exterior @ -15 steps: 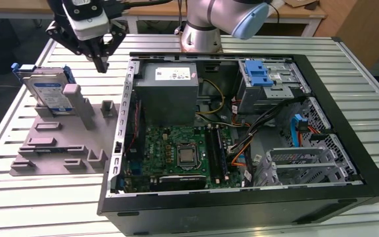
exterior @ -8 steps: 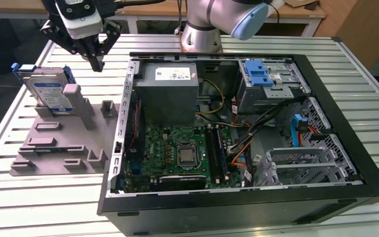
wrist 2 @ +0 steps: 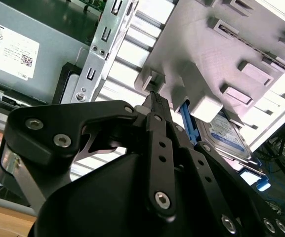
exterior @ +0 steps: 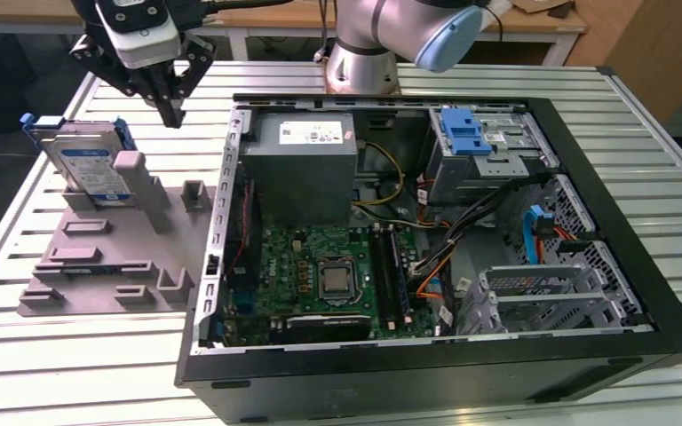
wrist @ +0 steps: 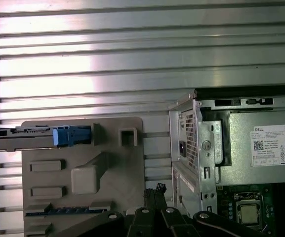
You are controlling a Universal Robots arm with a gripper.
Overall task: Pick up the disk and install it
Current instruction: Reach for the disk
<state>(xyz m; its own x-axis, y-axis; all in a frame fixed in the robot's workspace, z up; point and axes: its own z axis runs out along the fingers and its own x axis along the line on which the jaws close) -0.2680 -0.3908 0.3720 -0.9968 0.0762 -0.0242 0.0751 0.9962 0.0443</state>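
The disk point(exterior: 86, 164), silver with a blue-and-white label and a blue frame, stands on edge in a slot of the grey holder plate point(exterior: 104, 266) at the exterior view's left. It appears edge-on in the first wrist view as the disk point(wrist: 33, 138), and partly behind the holder's blocks in the second wrist view as the disk point(wrist 2: 226, 134). My gripper point(exterior: 173, 112) hangs above the table between the disk and the open computer case point(exterior: 625, 266), a little toward the exterior view's right of the disk. Its fingertips point(wrist: 155, 190) meet with nothing between them, as the gripper point(wrist 2: 157, 100) also shows.
Inside the case sit a grey power-supply box point(exterior: 303, 155), a motherboard point(exterior: 323, 280), and a drive bay with a blue latch point(exterior: 465, 133). Loose cables point(exterior: 436, 248) cross the middle. The slatted metal table point(exterior: 68, 364) carries the case and the holder plate.
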